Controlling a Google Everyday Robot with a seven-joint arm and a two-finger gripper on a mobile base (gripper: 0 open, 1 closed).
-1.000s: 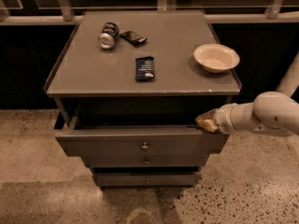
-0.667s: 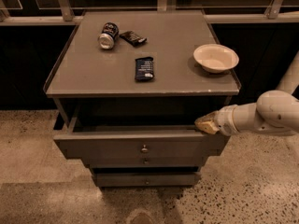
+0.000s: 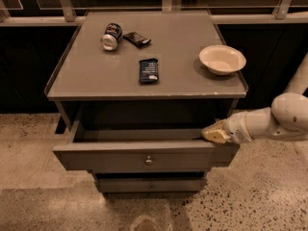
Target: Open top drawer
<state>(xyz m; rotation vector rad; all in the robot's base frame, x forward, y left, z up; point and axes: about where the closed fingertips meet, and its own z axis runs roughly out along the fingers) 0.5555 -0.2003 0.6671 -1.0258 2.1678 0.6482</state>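
The top drawer (image 3: 120, 159) is a wide grey metal drawer with a small round knob (image 3: 148, 160) at the centre of its front. It stands pulled out from the grey cabinet (image 3: 144, 83), and its dark inside shows behind the front panel. My gripper (image 3: 214, 133), with yellowish tips on a white arm (image 3: 284, 119), comes in from the right. It sits at the right end of the drawer front's top edge, touching it or just inside it.
A shorter drawer front (image 3: 149, 184) shows below. On the cabinet top lie a can on its side (image 3: 111, 35), a dark packet (image 3: 137, 38), a blue packet (image 3: 148, 70) and a white bowl (image 3: 222, 59). A speckled floor (image 3: 260, 201) surrounds the cabinet, with railings behind it.
The drawer front and my gripper at its right end have come slightly further out toward the front. The things on the cabinet top have not moved.
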